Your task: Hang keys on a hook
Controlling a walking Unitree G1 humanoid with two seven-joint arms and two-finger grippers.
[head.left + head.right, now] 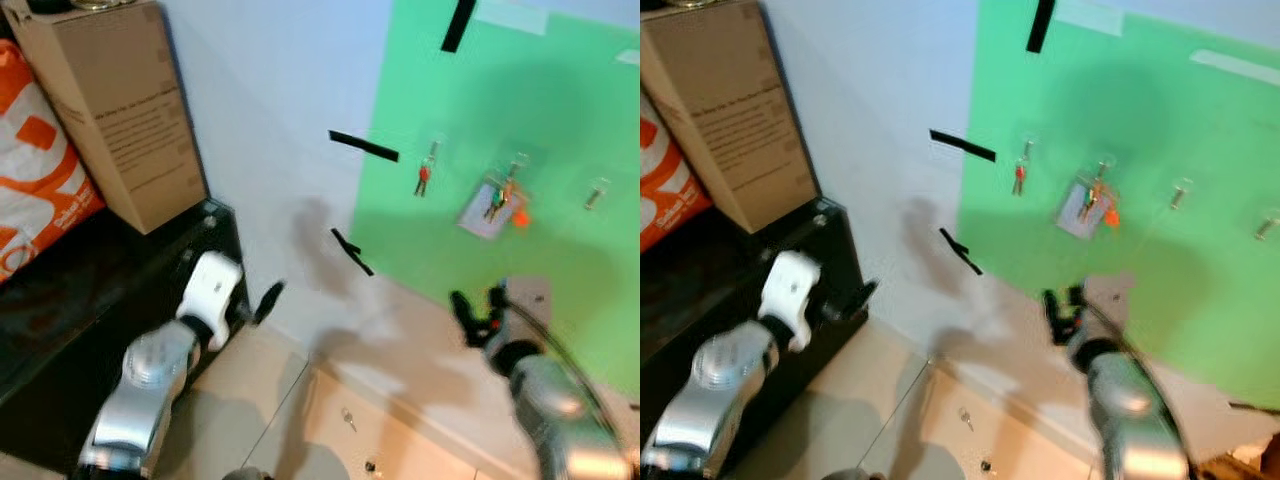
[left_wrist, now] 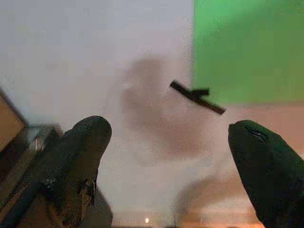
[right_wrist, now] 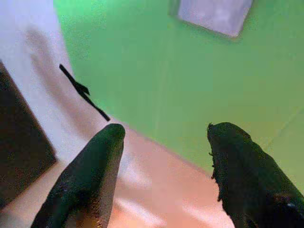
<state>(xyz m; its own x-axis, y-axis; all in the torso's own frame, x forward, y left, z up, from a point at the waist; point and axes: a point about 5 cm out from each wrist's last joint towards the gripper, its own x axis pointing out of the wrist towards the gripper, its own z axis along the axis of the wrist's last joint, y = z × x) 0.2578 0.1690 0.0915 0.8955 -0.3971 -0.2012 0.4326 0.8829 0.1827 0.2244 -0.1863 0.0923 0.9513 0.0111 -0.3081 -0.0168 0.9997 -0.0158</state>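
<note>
A green sheet [image 1: 520, 110] on the wall carries several small clear hooks. A red-headed key [image 1: 423, 178] hangs from one hook. A bunch of keys with an orange tag [image 1: 505, 200] hangs from the neighbouring hook, over a pale card [image 1: 480, 215]. A further hook [image 1: 597, 192] sits to the right. My right gripper [image 1: 476, 305] is raised below the card, a short way off the sheet, open, nothing between its fingers [image 3: 95, 166]. My left gripper [image 1: 266, 300] points at the white wall, open and empty. Two small key-like items [image 1: 348, 420] lie on the floor below.
A cardboard box [image 1: 115, 110] and an orange-and-white bag [image 1: 35, 170] rest on a black cabinet [image 1: 60, 300] at my left. Black tape strips [image 1: 363, 146] mark the wall and the sheet's edge. Beige floor tiles [image 1: 250, 420] lie below.
</note>
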